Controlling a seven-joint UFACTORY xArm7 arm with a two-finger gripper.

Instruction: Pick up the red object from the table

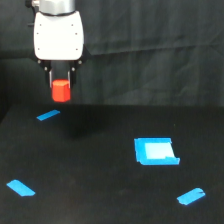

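Lift step: I have the block point(61, 90) clamped in the jaws, clear above the table point(100, 190). Next, just hold firm.

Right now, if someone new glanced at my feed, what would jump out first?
The red object held in the gripper, lifted clear of the table at the exterior view's upper left. Next, the blue square on the table right of centre, with blue tape strips scattered around it.
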